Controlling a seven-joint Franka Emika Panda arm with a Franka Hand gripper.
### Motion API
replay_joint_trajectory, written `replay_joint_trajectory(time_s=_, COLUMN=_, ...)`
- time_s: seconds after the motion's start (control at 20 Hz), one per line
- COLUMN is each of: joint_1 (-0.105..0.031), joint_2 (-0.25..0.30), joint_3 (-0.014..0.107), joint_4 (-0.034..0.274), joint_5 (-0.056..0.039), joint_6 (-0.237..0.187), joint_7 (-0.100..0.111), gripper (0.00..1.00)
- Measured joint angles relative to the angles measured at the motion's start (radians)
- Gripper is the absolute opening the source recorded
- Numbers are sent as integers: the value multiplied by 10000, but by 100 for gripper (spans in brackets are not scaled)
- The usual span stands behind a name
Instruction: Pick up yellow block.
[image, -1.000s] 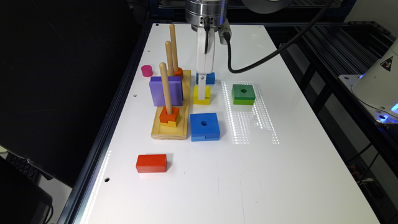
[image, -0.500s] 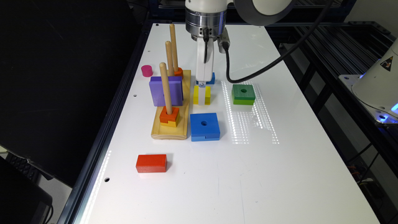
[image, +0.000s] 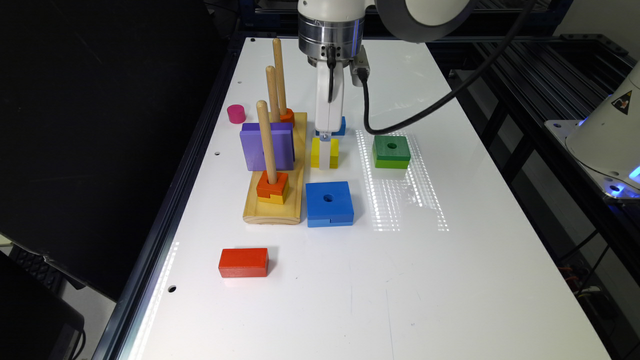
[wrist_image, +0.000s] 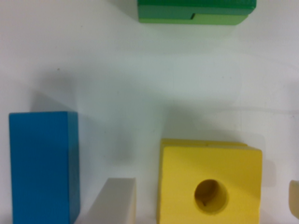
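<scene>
The yellow block (image: 316, 152) with a round centre hole lies flat on the white table, between the peg board and the green block. My gripper (image: 325, 149) has come straight down over it, and a white finger covers the block's middle in the exterior view. In the wrist view the yellow block (wrist_image: 210, 182) sits between the two fingers (wrist_image: 114, 203). One finger stands on each side of it with a small gap, so the gripper is open and nothing is gripped.
A small blue block (image: 341, 128) stands just behind the gripper. The green two-tone block (image: 391, 151) is to the exterior view's right. A large blue holed block (image: 329, 202) lies in front. A wooden peg board (image: 277, 210) with purple and orange pieces is at left, with a red block (image: 243, 262) nearer.
The gripper has moved down onto the yellow block, and its fingers now straddle the block near the table. The blocks have not moved.
</scene>
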Motion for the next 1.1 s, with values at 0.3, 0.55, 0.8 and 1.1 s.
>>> replay_joint_trajectory(time_s=0.3, joint_1=0, joint_2=4, joint_3=0, joint_4=0, joint_5=0, joint_6=0, joint_7=0, gripper=100)
replay_joint_trajectory(time_s=0.55, joint_1=2, joint_2=4, joint_3=0, joint_4=12, joint_5=0, joint_6=0, joint_7=0, gripper=100)
replay_joint_trajectory(time_s=0.8, joint_1=4, joint_2=4, joint_3=3, joint_4=32, joint_5=0, joint_6=0, joint_7=1, gripper=100)
replay_joint_trajectory(time_s=1.1, joint_1=5, joint_2=296, joint_3=3, joint_4=44, joint_5=-1, joint_6=271, joint_7=2, gripper=100)
